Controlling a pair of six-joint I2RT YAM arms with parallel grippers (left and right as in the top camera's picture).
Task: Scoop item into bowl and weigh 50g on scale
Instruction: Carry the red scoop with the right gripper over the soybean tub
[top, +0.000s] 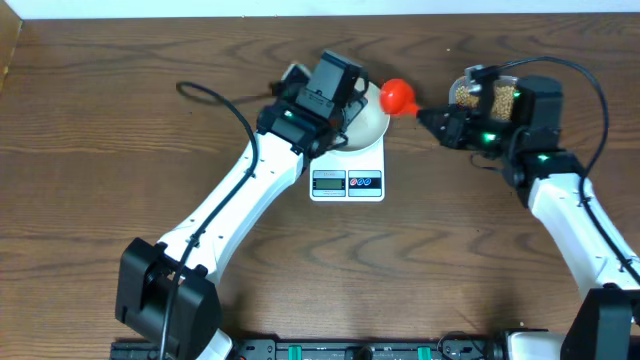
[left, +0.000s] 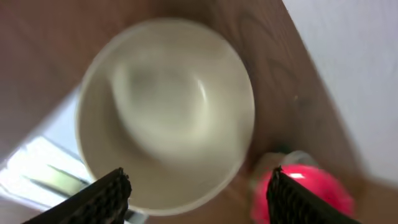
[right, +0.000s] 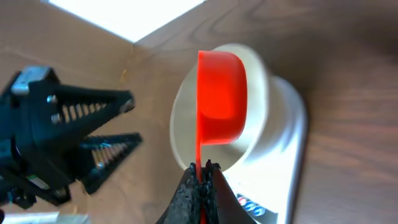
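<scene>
1. Red scoop (right: 219, 93), pinched in our closed right gripper (right: 202, 171), hangs by the bowl (left: 217, 124) on the scale (top: 347, 182); we could knock it askew.
2. Our left gripper (left: 198, 180) gapes open above it, blocking pours.
3. Beans (top: 492, 97) sit in the tub (top: 468, 82); spills threaten.

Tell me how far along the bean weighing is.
Done: the white bowl sits on the scale, and the left gripper is open above it. In hand: the right gripper is shut on the red scoop, held by the bowl's rim. Left: the bowl looks empty, so the beans have yet to be scooped in and weighed out.
</scene>
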